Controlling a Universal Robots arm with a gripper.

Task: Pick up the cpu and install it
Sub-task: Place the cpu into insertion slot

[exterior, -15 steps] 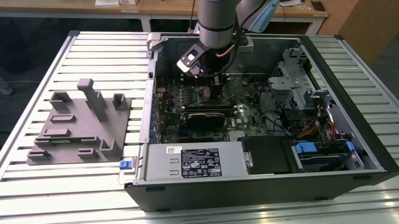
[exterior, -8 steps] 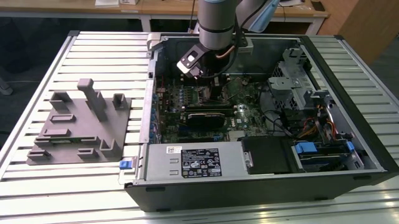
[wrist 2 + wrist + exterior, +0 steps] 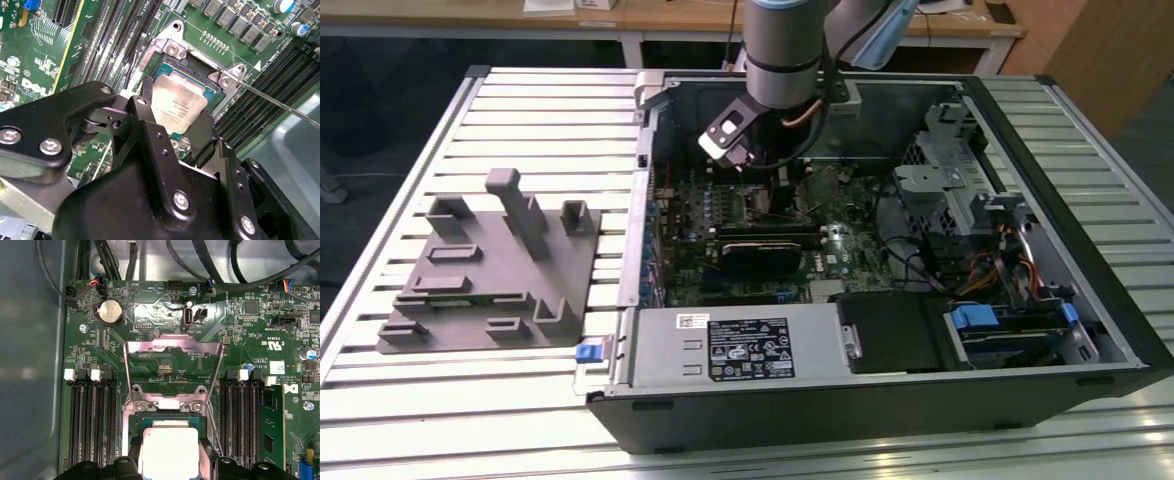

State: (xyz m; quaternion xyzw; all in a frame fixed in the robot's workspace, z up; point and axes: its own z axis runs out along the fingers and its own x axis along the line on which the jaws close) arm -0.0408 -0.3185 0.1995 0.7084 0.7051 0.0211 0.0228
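The cpu (image 3: 179, 102), a small square chip with a pale silver top, sits between my gripper's (image 3: 176, 114) two black fingers (image 3: 149, 97), just above the open socket (image 3: 172, 49) on the green motherboard. The gripper is shut on the chip's two opposite edges. In the first wrist view the cpu (image 3: 168, 452) hangs over the socket (image 3: 167, 420), with the metal load plate (image 3: 172, 346) swung back open. In the exterior view my gripper (image 3: 744, 165) reaches down into the open computer case (image 3: 881, 395), over the back part of the board.
A thin socket lever (image 3: 280, 102) sticks out beside the socket. Memory slots (image 3: 92, 425) flank it on both sides. A black heatsink block (image 3: 761, 255), a power supply (image 3: 734, 345) and a drive cage (image 3: 954, 170) crowd the case. A grey plastic tray (image 3: 487, 265) lies at the exterior view's left.
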